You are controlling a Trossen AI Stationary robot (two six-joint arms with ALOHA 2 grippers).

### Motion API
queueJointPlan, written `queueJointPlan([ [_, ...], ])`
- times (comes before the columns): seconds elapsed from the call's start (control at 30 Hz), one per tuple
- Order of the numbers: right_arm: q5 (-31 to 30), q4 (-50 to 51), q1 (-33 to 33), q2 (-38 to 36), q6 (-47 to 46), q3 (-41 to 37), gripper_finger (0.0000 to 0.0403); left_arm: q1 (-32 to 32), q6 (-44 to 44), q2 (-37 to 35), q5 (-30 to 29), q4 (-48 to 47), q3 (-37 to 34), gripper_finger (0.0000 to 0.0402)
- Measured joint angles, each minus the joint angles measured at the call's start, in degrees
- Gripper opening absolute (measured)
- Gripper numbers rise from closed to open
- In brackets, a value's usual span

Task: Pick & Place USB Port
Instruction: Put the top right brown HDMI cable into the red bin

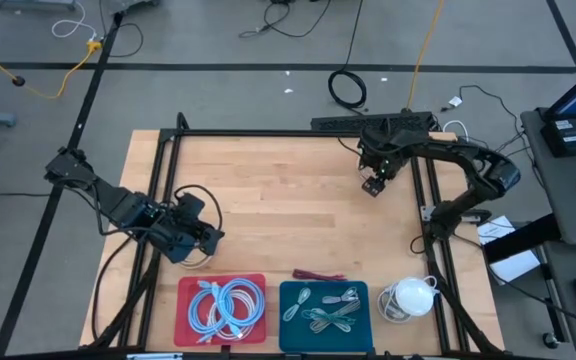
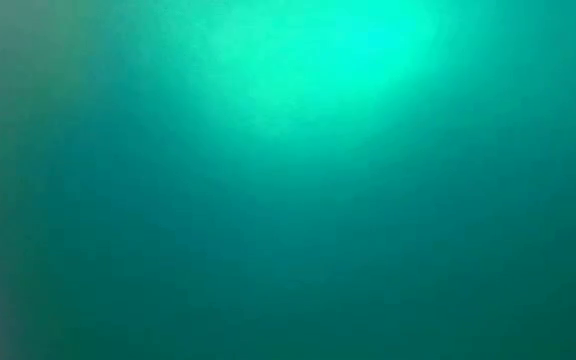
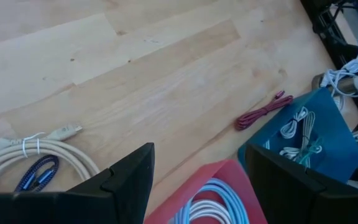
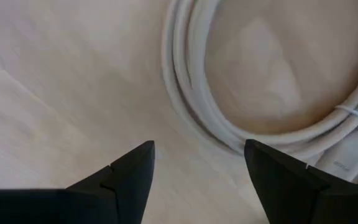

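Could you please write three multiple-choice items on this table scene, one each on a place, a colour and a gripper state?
1. Where does the dark red cable lie?
A. inside the red tray
B. on the bare wood just beyond the teal tray
C. under the right gripper

2. What colour is the tray that holds the light blue cables?
A. red
B. yellow
C. black

3. How do the fingers of the left gripper stand?
A. shut on a cable
B. shut on nothing
C. apart, with nothing between them

Answers: 1 B, the high view shows it on the wood past the rim of the teal tray. 2 A, the tray's rim is red. 3 C, the left wrist view shows bare table and tray edge between the fingers.
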State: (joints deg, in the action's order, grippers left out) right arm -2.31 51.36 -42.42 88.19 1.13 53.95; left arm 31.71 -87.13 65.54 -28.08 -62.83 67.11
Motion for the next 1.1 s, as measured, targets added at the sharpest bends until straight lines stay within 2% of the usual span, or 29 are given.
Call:
queueJointPlan([
  [0.27,0.58,-7.13,0.13,1.8,1.03,-5.68,0.0247,0.62,-0.68,0.0,0.34,0.04,0.0,0.0252],
  [0.43,-3.72,-12.41,0.18,1.86,1.35,-7.14,0.0238,0.6,-0.74,0.0,1.92,0.1,0.0,0.0252],
  [0.57,-3.88,-13.96,0.19,1.37,1.32,-7.18,0.0227,0.58,-0.83,0.0,2.38,0.09,0.0,0.0252],
  [0.73,-3.46,-12.05,1.94,0.75,1.16,-5.34,0.0222,0.56,-0.83,0.0,2.38,0.09,0.0,0.0252],
  [0.87,-0.78,-10.58,4.31,0.47,0.82,-3.43,0.0223,0.5,-0.6,0.0,2.31,-0.09,0.0,0.0252],
  [1.1,-1.19,-9.79,7.05,0.4,0.02,0.44,0.0224,-0.48,-0.35,0.0,2.12,-0.42,0.0,0.0252],
])
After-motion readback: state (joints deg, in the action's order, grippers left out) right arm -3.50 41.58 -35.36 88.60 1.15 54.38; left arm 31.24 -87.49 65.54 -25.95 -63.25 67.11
